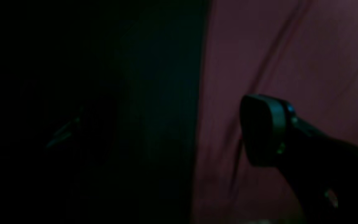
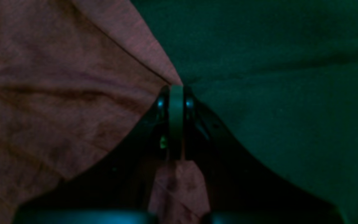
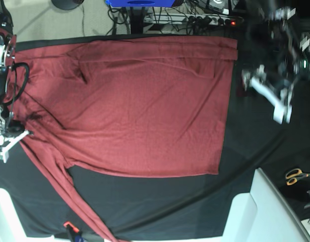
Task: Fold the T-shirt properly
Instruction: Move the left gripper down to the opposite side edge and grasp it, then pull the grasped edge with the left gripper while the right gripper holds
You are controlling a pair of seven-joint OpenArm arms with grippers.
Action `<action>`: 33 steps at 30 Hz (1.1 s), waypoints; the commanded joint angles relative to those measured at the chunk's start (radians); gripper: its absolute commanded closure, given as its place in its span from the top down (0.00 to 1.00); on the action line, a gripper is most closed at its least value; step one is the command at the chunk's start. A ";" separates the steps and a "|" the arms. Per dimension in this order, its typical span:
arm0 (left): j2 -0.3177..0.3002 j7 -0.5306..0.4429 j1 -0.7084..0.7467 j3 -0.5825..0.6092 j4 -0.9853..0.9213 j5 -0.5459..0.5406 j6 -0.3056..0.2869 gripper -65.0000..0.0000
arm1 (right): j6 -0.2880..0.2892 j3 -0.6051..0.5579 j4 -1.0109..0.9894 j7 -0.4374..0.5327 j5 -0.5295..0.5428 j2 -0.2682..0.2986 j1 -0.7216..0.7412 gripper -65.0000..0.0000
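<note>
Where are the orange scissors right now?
In the base view, the scissors lie at the far right edge on the black cloth, beside the white box.

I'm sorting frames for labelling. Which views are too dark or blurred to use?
Left wrist: very dark and soft; only the T-shirt and one claw finger stand out. Right wrist: dim, green-tinted, readable. Base: well lit, with motion blur on the left arm.

The T-shirt (image 3: 139, 106) lies spread flat on the black cloth sheet (image 3: 160, 201), one sleeve trailing.
</note>
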 commanded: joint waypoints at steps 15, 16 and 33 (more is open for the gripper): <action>0.007 -0.126 -0.516 0.037 -0.722 0.254 0.001 0.92 | -0.001 0.000 0.017 0.018 0.000 0.024 0.027 0.00; 0.015 -0.135 -0.519 0.037 -0.733 0.271 0.001 0.92 | -0.001 0.000 0.017 0.018 0.000 0.024 0.027 0.00; 0.076 -0.185 -0.483 0.030 -0.740 0.333 0.001 0.14 | -0.001 -0.002 0.017 0.022 0.000 0.024 0.029 0.00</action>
